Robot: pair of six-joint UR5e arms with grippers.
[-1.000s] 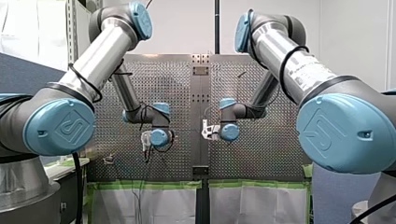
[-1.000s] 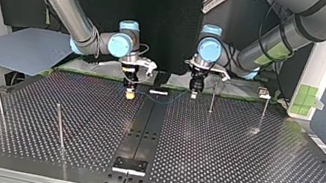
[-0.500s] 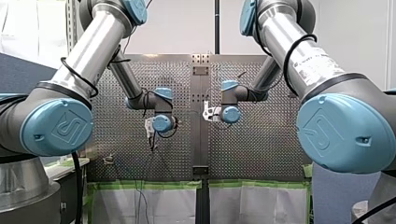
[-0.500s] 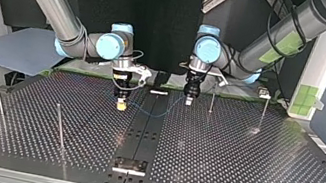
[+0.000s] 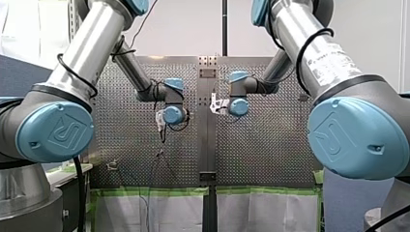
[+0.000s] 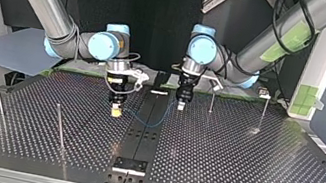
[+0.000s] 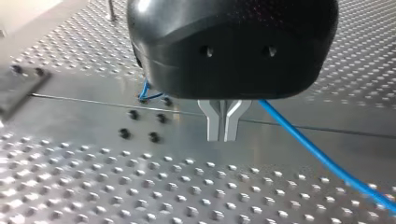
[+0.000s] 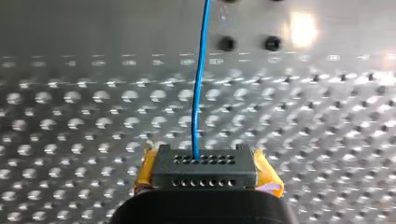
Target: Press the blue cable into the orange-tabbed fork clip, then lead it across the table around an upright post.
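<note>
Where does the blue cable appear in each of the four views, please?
Front view: I cannot make it out.
Top view: the blue cable sags between my right gripper and my left gripper, across the centre strip.
Left wrist view: the cable slants away beside the fingers.
Right wrist view: the cable leaves the yellow pads, straight ahead.
Shared landmark: the centre strip.

A perforated metal desk (image 6: 241, 156) is filling the top view, and a plain strip (image 6: 146, 134) is running down its middle. A small bolted plate (image 6: 129, 165) is sitting at the strip's near end. Green tape (image 6: 78, 70) is lining the desk's far edge. At that view's left a grey-blue sheet (image 6: 21, 49) is lying beside the desk; at its right, green squares (image 6: 308, 99) are sticking to a white panel. In the front view pale sheeting (image 5: 159, 212) is hanging below the tape.
</note>
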